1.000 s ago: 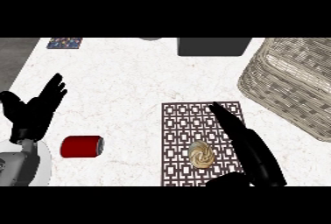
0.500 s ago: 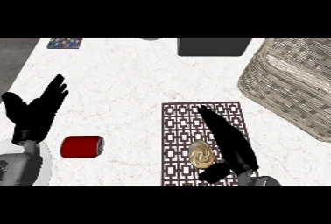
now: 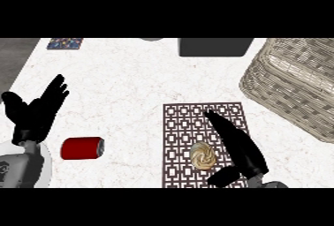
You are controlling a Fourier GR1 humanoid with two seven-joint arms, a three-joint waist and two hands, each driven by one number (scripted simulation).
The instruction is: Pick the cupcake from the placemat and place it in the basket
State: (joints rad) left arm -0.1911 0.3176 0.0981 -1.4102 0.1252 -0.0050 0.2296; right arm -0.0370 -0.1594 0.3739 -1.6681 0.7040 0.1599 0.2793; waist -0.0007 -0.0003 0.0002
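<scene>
Right robot hand (image 3: 241, 152) lay stretched along the placemat (image 3: 183, 119), fingers straight and thumb spread, holding nothing. The cupcake (image 3: 203, 155) sat on the near part of the placemat, just beside that hand's fingers and above its thumb; whether they touched could not be told. Compared with a second earlier, the hand had swung in closer to the cupcake, which had not shifted. Left robot hand (image 3: 38, 112) rested open at the left edge, fingers up, as before. A plain red can (image 3: 81, 148) lay on its side on the white worktop (image 3: 130, 88) near it. The wicker basket (image 3: 294, 84) stood at the right. A small patterned card (image 3: 65, 43) at the far left bore print too small to read.
</scene>
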